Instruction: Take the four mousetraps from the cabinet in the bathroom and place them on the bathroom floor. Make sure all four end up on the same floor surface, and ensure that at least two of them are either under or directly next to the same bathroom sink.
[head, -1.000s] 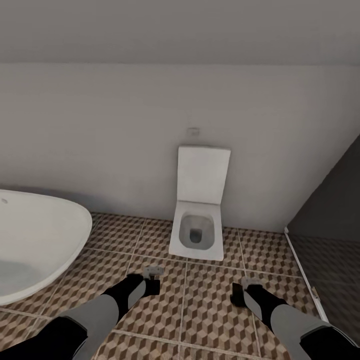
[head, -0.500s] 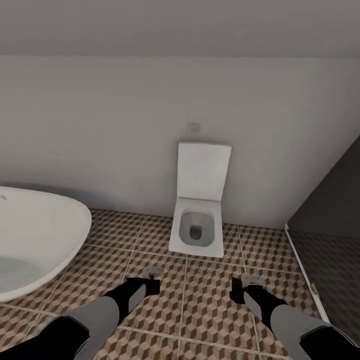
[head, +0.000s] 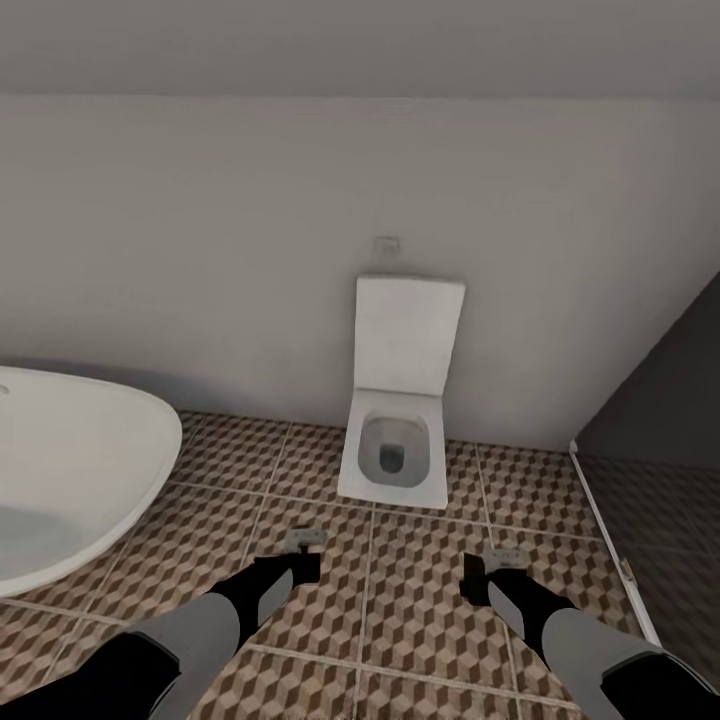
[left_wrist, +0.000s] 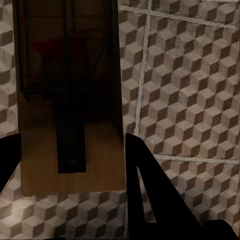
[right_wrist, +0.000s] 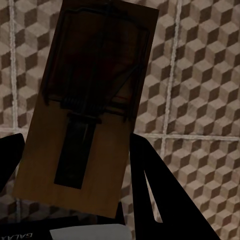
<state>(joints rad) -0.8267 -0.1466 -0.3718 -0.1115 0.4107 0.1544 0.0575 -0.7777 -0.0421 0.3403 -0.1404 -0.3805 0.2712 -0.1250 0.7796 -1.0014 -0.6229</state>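
Each pincer was closed on a mousetrap held above the bathroom floor (head: 400, 610): the left pincer (left_wrist: 70, 165) gripped one mousetrap (left_wrist: 70, 100) between its fingers, the right pincer (right_wrist: 75, 170) another mousetrap (right_wrist: 90, 110).

Open bathroom floor (head: 420, 600) is seen between both arms; passage is bounded by bathtub (head: 70, 470) left, toilet (head: 395, 455) far, dark partition (head: 660, 400) right.
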